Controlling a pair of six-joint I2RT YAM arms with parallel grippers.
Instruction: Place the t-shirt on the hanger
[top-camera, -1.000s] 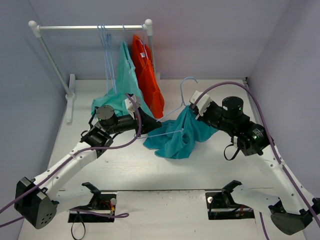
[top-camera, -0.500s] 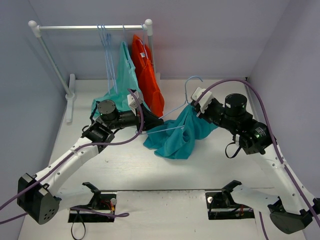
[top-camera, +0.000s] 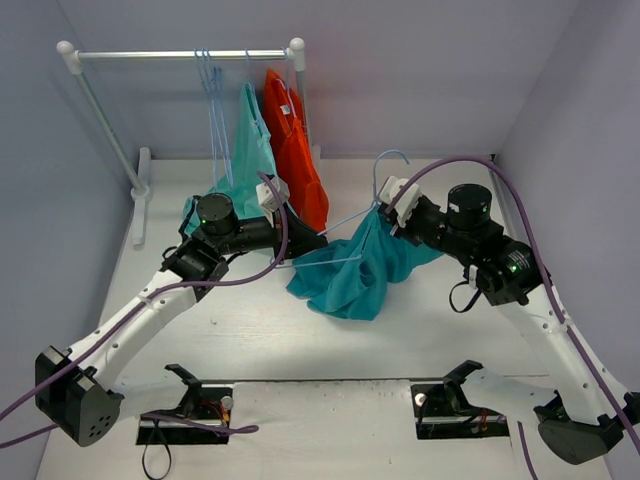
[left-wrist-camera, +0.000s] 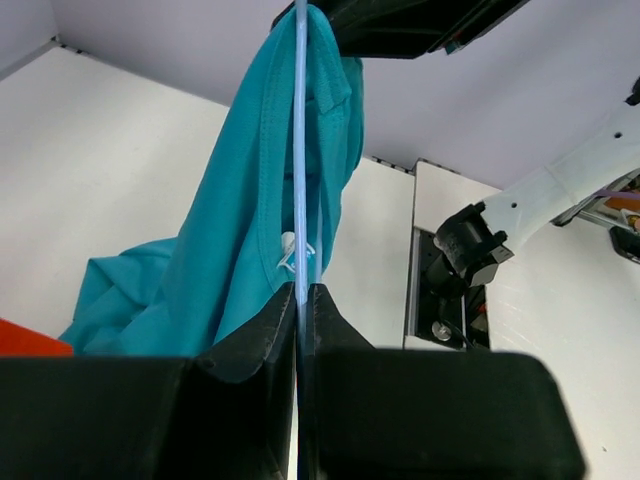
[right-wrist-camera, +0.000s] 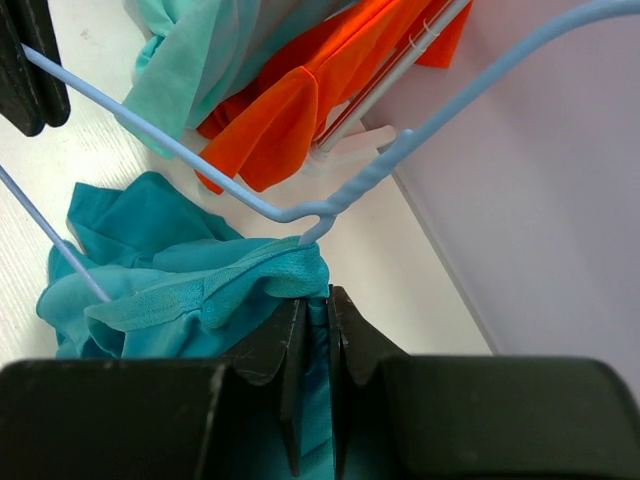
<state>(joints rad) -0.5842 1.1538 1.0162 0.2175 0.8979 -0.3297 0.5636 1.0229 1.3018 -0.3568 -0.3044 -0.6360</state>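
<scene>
The left gripper (left-wrist-camera: 302, 300) has its two fingers pressed tight on the thin blue wire of the hanger (top-camera: 335, 228), near the hanger's left end. The right gripper (right-wrist-camera: 312, 305) is at the hanger's middle, just under the hook (top-camera: 390, 160). Its fingers are squeezed onto a fold of the t-shirt (top-camera: 352, 275) — an edge bit that looks like the neck hole. So the hanger's left half lies between the two arms, up off the table (top-camera: 250, 330). The shirt hangs in a bunch from the right arm's side, and its lower part seems to rest on the table. One wire goes into the cloth, but I can't see how far. I think the next job is to slide the cloth along the wire toward the left arm — the right arm is nearer the shirt, so it should do the pulling.
</scene>
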